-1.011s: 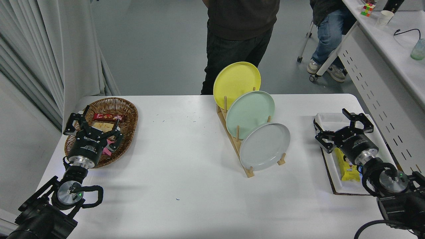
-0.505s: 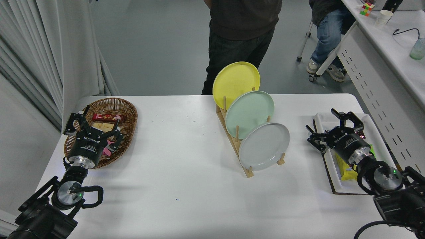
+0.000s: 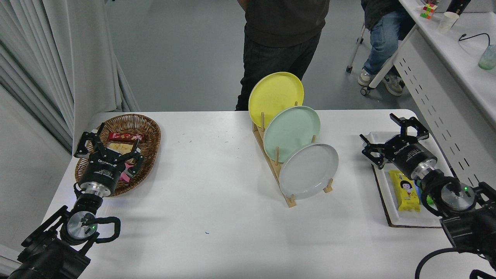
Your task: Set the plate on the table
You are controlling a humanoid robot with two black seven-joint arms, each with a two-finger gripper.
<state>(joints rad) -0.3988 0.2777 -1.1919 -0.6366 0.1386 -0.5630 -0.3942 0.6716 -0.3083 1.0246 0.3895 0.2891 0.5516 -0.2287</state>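
Observation:
The light grey plate (image 3: 309, 171) stands on edge in the front slot of a wooden rack (image 3: 287, 196) on the white table (image 3: 217, 205). A mint green plate (image 3: 291, 133) and a yellow plate (image 3: 275, 93) stand behind it in the same rack. My right gripper (image 3: 391, 133) is open and empty, raised over the far end of a white tray, well to the right of the grey plate. My left gripper (image 3: 104, 139) is open and parked over a wicker basket at the lower left.
A wicker basket (image 3: 149, 130) with snacks sits at the left. A white tray (image 3: 403, 219) with a yellow snack packet (image 3: 404, 190) lies at the right edge. A person (image 3: 282, 35) stands at the table's far side. A white desk (image 3: 449, 73) stands at the right.
My right gripper has moved away from me and slightly up over the tray, uncovering the yellow snack packet. The plates and the left arm have not moved.

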